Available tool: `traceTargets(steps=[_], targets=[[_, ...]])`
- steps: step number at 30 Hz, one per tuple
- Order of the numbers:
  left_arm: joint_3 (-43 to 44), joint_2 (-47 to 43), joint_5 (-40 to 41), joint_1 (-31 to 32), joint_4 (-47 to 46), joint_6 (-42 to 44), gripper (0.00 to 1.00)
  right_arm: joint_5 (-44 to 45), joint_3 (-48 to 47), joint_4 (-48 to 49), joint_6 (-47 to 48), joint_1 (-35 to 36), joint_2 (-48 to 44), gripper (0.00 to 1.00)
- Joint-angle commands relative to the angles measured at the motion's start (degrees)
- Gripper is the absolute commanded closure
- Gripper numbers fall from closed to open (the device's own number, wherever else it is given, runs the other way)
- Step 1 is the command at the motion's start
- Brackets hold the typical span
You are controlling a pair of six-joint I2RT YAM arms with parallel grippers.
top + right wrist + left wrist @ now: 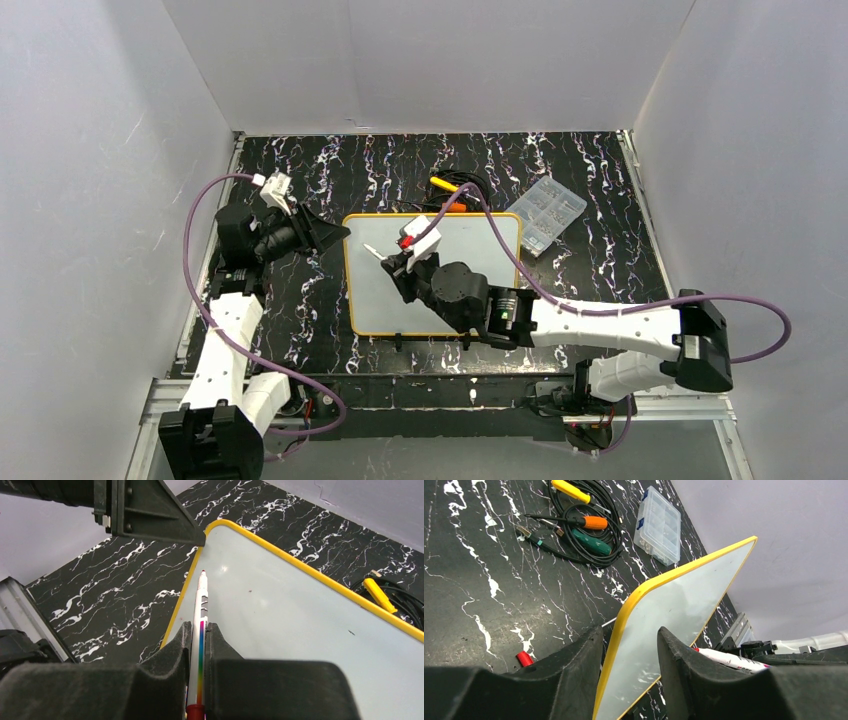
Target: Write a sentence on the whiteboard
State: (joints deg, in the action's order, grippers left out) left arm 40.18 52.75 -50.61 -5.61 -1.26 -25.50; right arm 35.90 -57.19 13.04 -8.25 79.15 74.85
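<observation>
Writing board: the whiteboard [375, 300] is propped up above the middle of the table [300, 180], its yellow rim turned square to the table's edges.
Left gripper: the left gripper [335, 232] is brought to the board's far left corner; in the left wrist view its jaws are seen parted with the yellow rim between them, one finger [584, 650] on the table side and the other over the white face. Whether the board is pressed by them cannot be told.
Right gripper: the right gripper [199, 625] is clenched on a marker [202, 600], which is held over the board's left part.
Marker: a white barrel with a rainbow stripe is seen, its red tip pointed toward the far left corner, close to the left gripper's finger. Contact between tip and board cannot be told.
Red cap: a small red cap [524, 658] is left on the table well below the left gripper's finger.
Far side: a clear plastic box [548, 212] is set off the board's far right corner; screwdrivers [589, 522] and a coiled black cable [574, 550] are piled beyond the board's far edge.
</observation>
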Motion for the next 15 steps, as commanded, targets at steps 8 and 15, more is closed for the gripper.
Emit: traceTargets(steps=[8,15], targets=[[0.90,1.83,-0.68,1.50,-1.34,1.36,0.70,3.79,-5.38,7.26,4.46,0.12,4.07,0.99],[0.86,2.11,-0.23,1.94,-1.04,1.91,0.77,4.10,-6.21,7.61,5.32,-0.35,6.10,0.99]])
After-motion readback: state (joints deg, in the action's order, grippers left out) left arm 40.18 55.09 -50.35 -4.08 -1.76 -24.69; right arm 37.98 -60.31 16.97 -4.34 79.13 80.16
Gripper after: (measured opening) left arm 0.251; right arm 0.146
